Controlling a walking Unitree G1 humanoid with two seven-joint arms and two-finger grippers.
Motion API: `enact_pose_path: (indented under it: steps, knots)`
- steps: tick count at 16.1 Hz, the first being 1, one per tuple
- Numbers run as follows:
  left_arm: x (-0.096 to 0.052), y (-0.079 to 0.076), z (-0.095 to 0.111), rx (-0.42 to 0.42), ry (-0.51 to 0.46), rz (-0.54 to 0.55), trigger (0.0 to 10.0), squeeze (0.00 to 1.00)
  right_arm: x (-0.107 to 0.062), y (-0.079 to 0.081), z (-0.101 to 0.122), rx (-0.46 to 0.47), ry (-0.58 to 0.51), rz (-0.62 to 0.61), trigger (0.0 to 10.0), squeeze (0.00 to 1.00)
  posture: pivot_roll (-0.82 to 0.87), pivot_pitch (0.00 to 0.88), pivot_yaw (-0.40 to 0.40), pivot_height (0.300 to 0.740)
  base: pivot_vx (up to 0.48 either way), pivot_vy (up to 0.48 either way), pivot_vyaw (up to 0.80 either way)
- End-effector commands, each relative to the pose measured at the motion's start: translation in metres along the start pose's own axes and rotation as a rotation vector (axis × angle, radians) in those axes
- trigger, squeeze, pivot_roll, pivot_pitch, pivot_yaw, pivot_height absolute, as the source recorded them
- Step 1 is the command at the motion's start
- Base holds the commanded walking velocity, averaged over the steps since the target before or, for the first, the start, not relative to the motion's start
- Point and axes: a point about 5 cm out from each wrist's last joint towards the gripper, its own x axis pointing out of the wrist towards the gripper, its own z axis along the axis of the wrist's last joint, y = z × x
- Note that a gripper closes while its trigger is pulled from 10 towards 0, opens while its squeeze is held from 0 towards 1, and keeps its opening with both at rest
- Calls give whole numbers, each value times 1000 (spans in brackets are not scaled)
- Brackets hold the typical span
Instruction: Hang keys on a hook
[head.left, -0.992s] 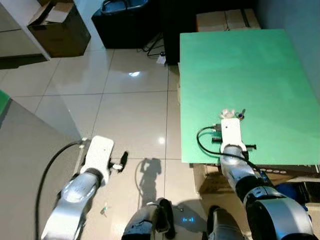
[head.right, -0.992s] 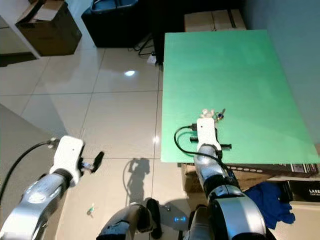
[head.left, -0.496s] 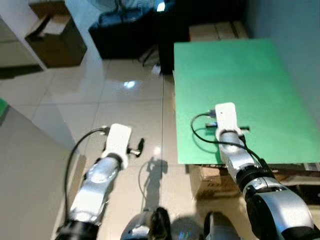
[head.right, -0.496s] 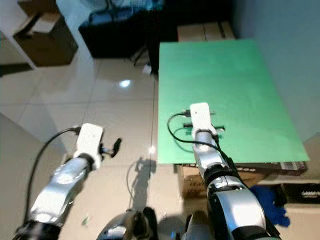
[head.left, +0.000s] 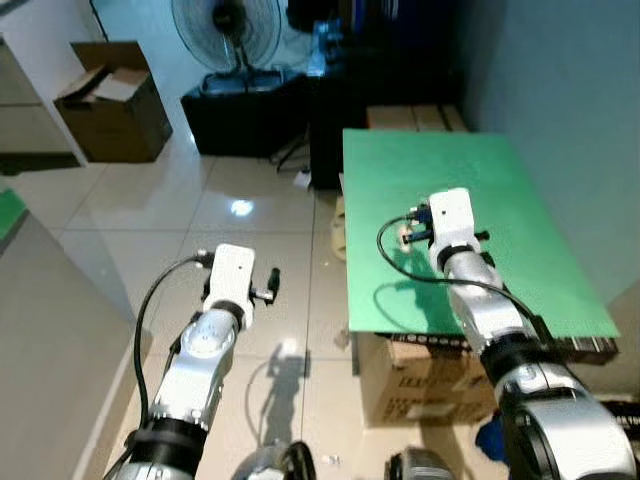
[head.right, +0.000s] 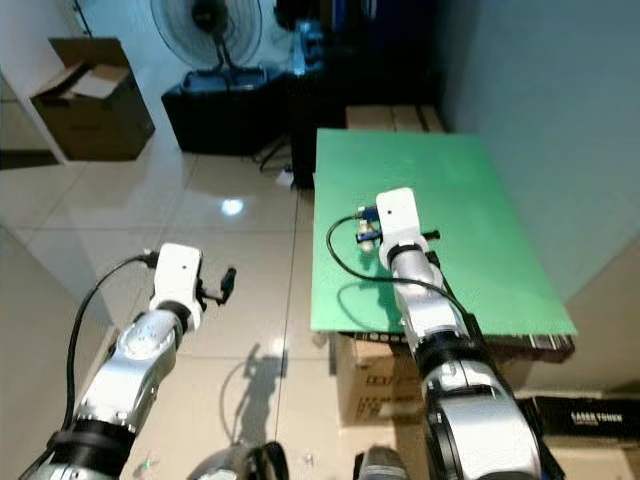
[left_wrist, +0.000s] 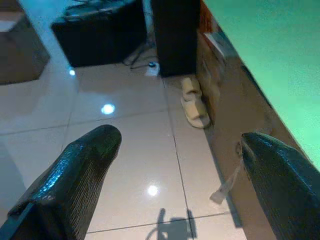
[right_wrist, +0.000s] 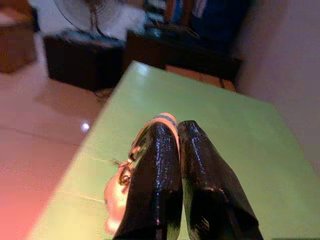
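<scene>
My right gripper (right_wrist: 177, 127) is shut on the keys (right_wrist: 122, 177), a small bunch with a pale charm and a striped ring that hangs beside its fingers (right_wrist: 157, 165). In the eye views the keys (head.left: 410, 232) hang to the left of my right wrist, held up above the green table (head.left: 510, 190). My left gripper (head.left: 270, 285) is raised over the tiled floor to the left of the table. It stands open, its fingers (left_wrist: 80, 175) wide apart with nothing between them.
A standing fan (head.left: 228, 25) and a black cabinet (head.left: 245, 110) are at the back, with an open cardboard box (head.left: 110, 100) at the back left. Cardboard boxes (head.left: 420, 385) sit under the table. Slippers (left_wrist: 195, 102) lie on the floor by the table's edge. A grey wall (head.left: 560, 100) runs along the right.
The camera has tilted up, so the whole scene has shifted. My right gripper has lifted the keys off the table. My left arm has moved only a little.
</scene>
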Motion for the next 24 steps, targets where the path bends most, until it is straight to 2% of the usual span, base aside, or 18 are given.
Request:
enact_pose_path:
  steps: [1, 3, 4, 5, 8, 9, 11, 18, 21, 24]
  knots:
    - [0, 6, 1, -23, -10, 29, 10000, 0, -1, 4, 7, 23, -19, 33, 0, 0, -149, 0, 47, 723, 0, 0, 0]
    - [-2, 9, 2, -77, -28, 56, 10000, 0, -13, 10, -1, 32, -23, 51, 0, 0, -132, 0, 45, 723, 0, 0, 0]
    - [-5, 10, 1, -129, -25, 77, 10000, 0, -25, 17, -21, 67, 22, 46, 0, 0, -123, 0, 53, 723, 0, 0, 0]
    - [-6, 10, 0, -129, -26, 77, 10000, 0, -29, 21, -27, 61, 32, 50, 0, 0, -119, 0, 53, 723, 0, 0, 0]
    - [-5, 10, 1, -197, -50, 79, 10000, 0, -31, 31, -29, 44, 46, 52, 0, 0, -118, 0, 62, 723, 0, 0, 0]
    - [-4, 9, 3, -195, -52, 78, 10000, 0, -31, 31, -29, 39, 51, 54, 0, 0, -118, 0, 62, 723, 0, 0, 0]
    - [2, 8, 6, -216, -48, 87, 10000, 0, -30, 27, -36, 87, 106, 31, 0, 0, -124, 0, 60, 723, 0, 0, 0]
    - [5, 7, 7, -201, -44, 98, 10000, 0, -30, 28, -36, 47, 106, 15, 0, 0, -130, 0, 58, 723, 0, 0, 0]
    - [6, 2, 5, -187, -34, 91, 10000, 0, -29, 29, -32, 49, 79, 13, 0, 0, -135, 0, 61, 723, 0, 0, 0]
    - [8, -1, 6, -180, -38, 85, 10000, 0, -28, 28, -31, 59, 77, 12, 0, 0, -140, 0, 62, 723, 0, 0, 800]
